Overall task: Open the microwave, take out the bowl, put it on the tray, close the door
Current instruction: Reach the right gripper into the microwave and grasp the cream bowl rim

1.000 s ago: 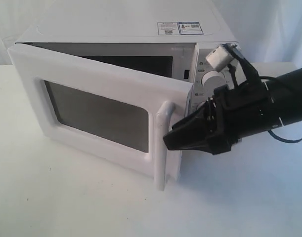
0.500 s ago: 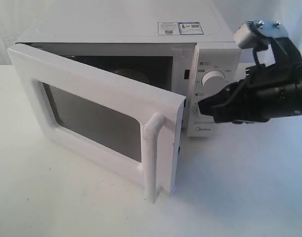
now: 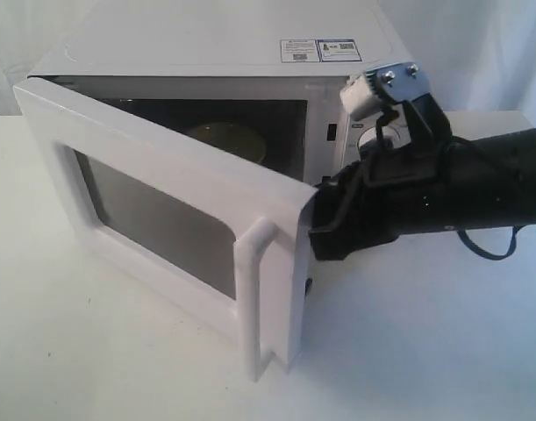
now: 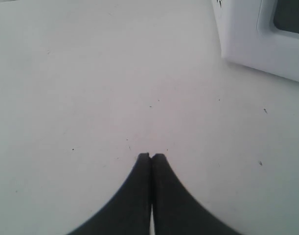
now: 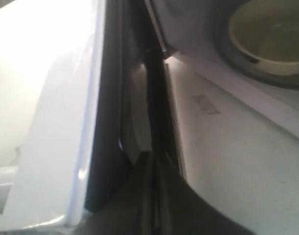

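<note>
The white microwave (image 3: 206, 44) stands at the back with its door (image 3: 162, 149) swung partly open; the vertical bar handle (image 3: 253, 298) points toward the front. Inside, the cream bowl (image 3: 228, 140) rests on the glass turntable, and the right wrist view also shows the bowl (image 5: 269, 36). My right gripper (image 3: 320, 235) reaches in behind the door's free edge. The right gripper (image 5: 153, 159) is shut, holds nothing, and lies against the door's inner side. My left gripper (image 4: 151, 155) is shut over bare table, near a white corner of the microwave (image 4: 257, 39). No tray is in view.
A white table (image 3: 408, 351) surrounds the microwave, and a white curtain hangs behind it. The right arm's black body (image 3: 460, 189) crosses in front of the knob panel (image 3: 377, 136). The left arm does not show in the exterior view.
The door has swung wider open, its handle now nearer the front. The right arm pulled away to the right, then came back in behind the door's free edge.
</note>
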`<state>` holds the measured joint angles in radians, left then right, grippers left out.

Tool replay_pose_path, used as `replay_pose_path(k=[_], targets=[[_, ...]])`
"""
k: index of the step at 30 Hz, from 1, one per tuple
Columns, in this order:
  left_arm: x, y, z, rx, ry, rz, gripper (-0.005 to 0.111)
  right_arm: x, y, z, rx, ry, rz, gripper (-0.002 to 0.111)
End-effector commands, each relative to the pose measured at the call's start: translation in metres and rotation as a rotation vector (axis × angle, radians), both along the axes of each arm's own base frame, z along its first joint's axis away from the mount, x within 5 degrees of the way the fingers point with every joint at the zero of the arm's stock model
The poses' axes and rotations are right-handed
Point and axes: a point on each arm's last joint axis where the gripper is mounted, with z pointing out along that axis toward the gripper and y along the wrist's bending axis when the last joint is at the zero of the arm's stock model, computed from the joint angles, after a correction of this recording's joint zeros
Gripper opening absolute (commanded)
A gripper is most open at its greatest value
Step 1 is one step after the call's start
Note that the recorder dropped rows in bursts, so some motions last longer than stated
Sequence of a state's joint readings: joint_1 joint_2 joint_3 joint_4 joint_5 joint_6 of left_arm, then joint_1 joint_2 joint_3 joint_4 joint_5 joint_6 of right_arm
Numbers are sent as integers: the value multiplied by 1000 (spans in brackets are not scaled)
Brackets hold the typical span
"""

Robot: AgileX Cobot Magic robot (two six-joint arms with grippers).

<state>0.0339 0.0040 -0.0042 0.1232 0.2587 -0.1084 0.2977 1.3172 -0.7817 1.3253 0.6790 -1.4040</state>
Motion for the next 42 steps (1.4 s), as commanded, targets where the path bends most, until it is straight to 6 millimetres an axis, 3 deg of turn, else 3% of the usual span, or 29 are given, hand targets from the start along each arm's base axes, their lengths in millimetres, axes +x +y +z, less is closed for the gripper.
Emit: replay_pose_path(k=[1,21,28,32,37,42], targets=[[0,0,-1,-7,-3,2,0,-17,22,1,35,24,133,0],[0,0,-1,-7,-3,2,0,-57,87,-7,-63,-96,281,0],[0,0,-1,-7,-3,2,0,-46,121,-23,-145,-131,285,0],[0,0,-1,-7,-3,2,0,-39,126,-25,-239,-240,347,0],[0,0,-1,-7,-3,2,0,-31,125,-24,-417,-455,457,16],[0,0,-1,-7,-3,2,0,-16,123,-20,-562,-691,437,35]])
